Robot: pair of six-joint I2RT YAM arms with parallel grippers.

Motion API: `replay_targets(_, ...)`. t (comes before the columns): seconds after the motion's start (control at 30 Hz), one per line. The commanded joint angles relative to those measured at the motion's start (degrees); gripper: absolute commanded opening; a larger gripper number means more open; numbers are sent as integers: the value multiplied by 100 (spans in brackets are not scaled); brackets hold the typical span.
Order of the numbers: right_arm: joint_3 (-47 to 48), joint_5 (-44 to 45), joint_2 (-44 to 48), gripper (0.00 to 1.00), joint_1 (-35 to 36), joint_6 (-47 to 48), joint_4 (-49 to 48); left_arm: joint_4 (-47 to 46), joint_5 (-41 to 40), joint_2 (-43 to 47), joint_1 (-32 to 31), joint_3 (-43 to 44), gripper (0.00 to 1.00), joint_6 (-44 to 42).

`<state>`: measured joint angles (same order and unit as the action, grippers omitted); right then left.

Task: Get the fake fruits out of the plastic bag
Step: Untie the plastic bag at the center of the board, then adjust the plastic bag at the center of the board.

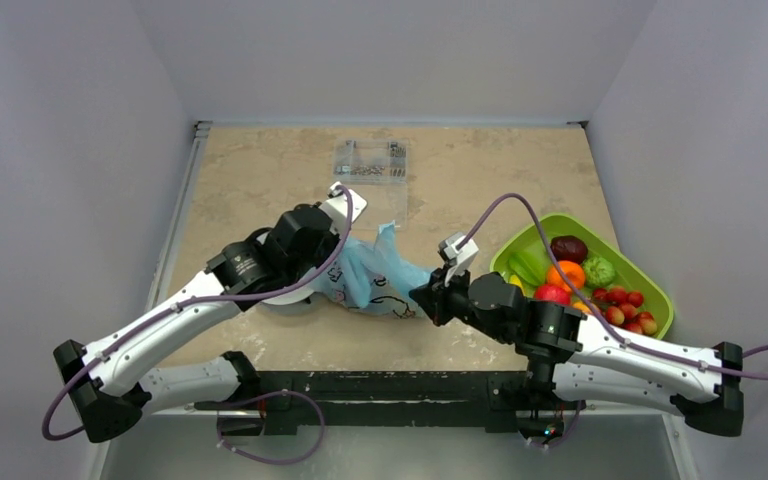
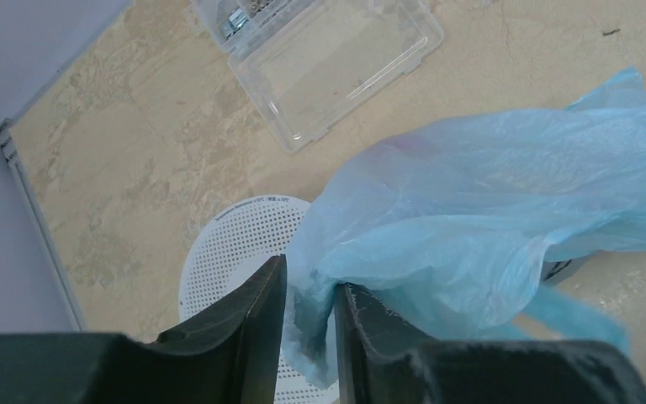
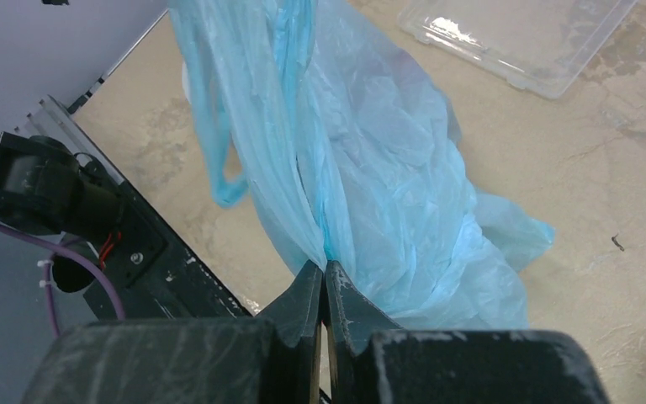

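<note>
Right gripper (image 3: 324,273) is right at the lens, black fingers clenched on the one thin light-blue plastic bag (image 3: 387,168). The left gripper (image 2: 309,282) has a narrow gap with a bag fold in it, can't tell if it's pinching. The glossy fake fruits (image 1: 566,274) are piled in the one lime-green oblong tray (image 1: 657,292), apart from the bag and too bunched to count, and the tiny print on the one white perforated disc (image 2: 235,244) is unreadable.

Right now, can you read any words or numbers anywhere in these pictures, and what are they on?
On the white perforated disc: one tiny line of print along its far rim, too small and blurred to read.
On the plastic bag: a dark cartoon print, with no letters I can make out.
On the clear plastic box: no label that I can see.
So there is nothing I can quote.
</note>
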<state>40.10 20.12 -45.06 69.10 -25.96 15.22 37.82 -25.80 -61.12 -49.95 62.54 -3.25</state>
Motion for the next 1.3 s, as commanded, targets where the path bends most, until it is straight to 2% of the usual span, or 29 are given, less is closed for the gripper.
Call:
replay_targets(0.0, 129, 203, -146, 0, 24, -271, -49, -231, 489, 392, 55, -3, 44, -93)
replay_targets(0.03, 172, 177, -178, 0, 24, -245, -58, -270, 649, 492, 60, -39, 56, -103)
replay_targets(0.1, 233, 179, -219, 0, 25, -222, -79, -336, 860, 656, 56, -106, 69, -115)
replay_targets(0.23, 269, 221, -253, 0, 24, -246, -233, -220, 945, 1046, 56, -63, 80, 157)
replay_targets(0.4, 288, 224, -284, 0, 24, -299, -429, 762, 918, 1630, 60, 212, 83, 2057)
replay_targets(0.5, 291, 247, -268, 0, 24, -267, -510, 1276, 1603, 1748, 64, 240, 80, 3441)
replay_targets(0.67, 273, 229, -208, 0, 24, -156, -660, 431, 2958, 1805, 56, -538, 72, 5028)
replay_targets(0.77, 246, 252, -160, 0, 24, -105, -720, -379, 3301, 1741, 43, -1058, 70, 5635)
replay_targets(0.9, 185, 318, -54, 0, 24, -24, -789, -1244, 3217, 1546, -68, -1535, 73, 6193)
replay_targets(1.27, 4, 138, -41, 0, 24, 127, -1078, -1876, 1948, 1181, -491, -1485, 72, 6396)
